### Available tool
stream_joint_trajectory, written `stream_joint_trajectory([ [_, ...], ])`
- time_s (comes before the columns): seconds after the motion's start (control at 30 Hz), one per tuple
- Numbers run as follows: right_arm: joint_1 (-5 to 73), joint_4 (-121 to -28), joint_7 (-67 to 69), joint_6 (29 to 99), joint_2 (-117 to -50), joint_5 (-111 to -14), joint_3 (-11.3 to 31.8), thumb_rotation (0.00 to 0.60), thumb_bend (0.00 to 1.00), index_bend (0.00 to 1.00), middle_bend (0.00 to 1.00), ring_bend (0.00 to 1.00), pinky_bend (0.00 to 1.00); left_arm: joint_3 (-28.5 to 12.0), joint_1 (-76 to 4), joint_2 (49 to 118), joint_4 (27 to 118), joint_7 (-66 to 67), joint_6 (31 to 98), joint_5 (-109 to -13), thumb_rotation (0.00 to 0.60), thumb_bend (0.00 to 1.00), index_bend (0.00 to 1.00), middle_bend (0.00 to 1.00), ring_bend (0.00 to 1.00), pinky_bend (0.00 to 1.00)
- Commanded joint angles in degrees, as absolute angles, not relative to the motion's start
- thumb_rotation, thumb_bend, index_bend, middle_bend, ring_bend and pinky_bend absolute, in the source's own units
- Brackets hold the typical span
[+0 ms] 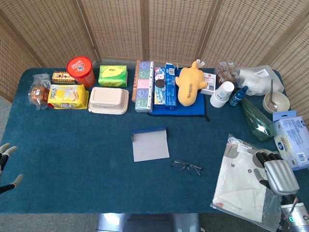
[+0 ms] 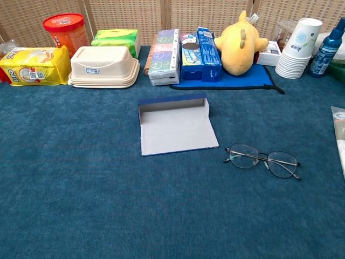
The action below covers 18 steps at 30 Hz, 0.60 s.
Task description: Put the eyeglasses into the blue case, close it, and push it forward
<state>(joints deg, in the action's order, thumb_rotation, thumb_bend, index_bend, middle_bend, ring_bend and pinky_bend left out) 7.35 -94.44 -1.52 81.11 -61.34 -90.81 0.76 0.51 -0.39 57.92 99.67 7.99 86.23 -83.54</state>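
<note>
The eyeglasses [image 1: 186,166] [image 2: 262,160] lie folded on the blue cloth, right of centre. The blue case [image 1: 150,142] [image 2: 176,128] sits open just left of them, its grey flap laid flat toward me. At the lower right, my right hand [image 1: 276,175] rests over a plastic bag, well right of the eyeglasses, holding nothing; its fingers look partly curled. Only the fingertips of my left hand [image 1: 7,164] show at the left edge, spread apart and far from the case. Neither hand appears in the chest view.
Along the back stand a red tub [image 1: 80,70], yellow snack bag [image 1: 68,96], beige lunchbox [image 1: 109,100], green pack [image 1: 113,76], boxes [image 1: 144,86], yellow plush [image 1: 190,83], paper cups [image 1: 221,94] and a bottle [image 1: 238,95]. A plastic bag [image 1: 241,180] and wipes pack [image 1: 292,141] lie right.
</note>
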Motion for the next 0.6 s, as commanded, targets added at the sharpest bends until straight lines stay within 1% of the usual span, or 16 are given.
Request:
stream_joint_trajectory([
  [0.03, 7.5, -94.7, -1.8, 80.9, -61.3, -90.6, 0.9, 0.600, 0.38, 0.25, 0.34, 0.27, 0.36, 0.5, -0.5, 58.2, 99.3, 7.8, 85.7, -83.3, 0.542, 0.21, 0.15, 0.13, 0.07, 0.05],
  [0.2, 7.5, -95.2, -2.3, 80.8, -61.4, -90.4, 0.9, 0.600, 0.38, 0.25, 0.34, 0.27, 0.36, 0.4, -1.0, 58.5, 98.9, 7.8, 84.2, -82.4, 0.541, 0.21, 0.15, 0.13, 0.08, 0.05],
  [0.43, 7.3, -95.6, -2.0, 81.2, -61.7, -91.4, 0.3, 0.600, 0.38, 0.25, 0.34, 0.27, 0.35, 0.0, -1.1, 57.9, 99.4, 6.6, 85.8, -84.6, 0.542, 0.21, 0.15, 0.13, 0.08, 0.06],
  [0.6, 9.3, -96.6, 0.1, 78.5, -62.1, -93.8, -0.4, 0.600, 0.38, 0.25, 0.34, 0.27, 0.36, 0.0, -1.3, 56.3, 101.1, 5.3, 86.3, -86.0, 0.542, 0.21, 0.15, 0.13, 0.08, 0.06],
])
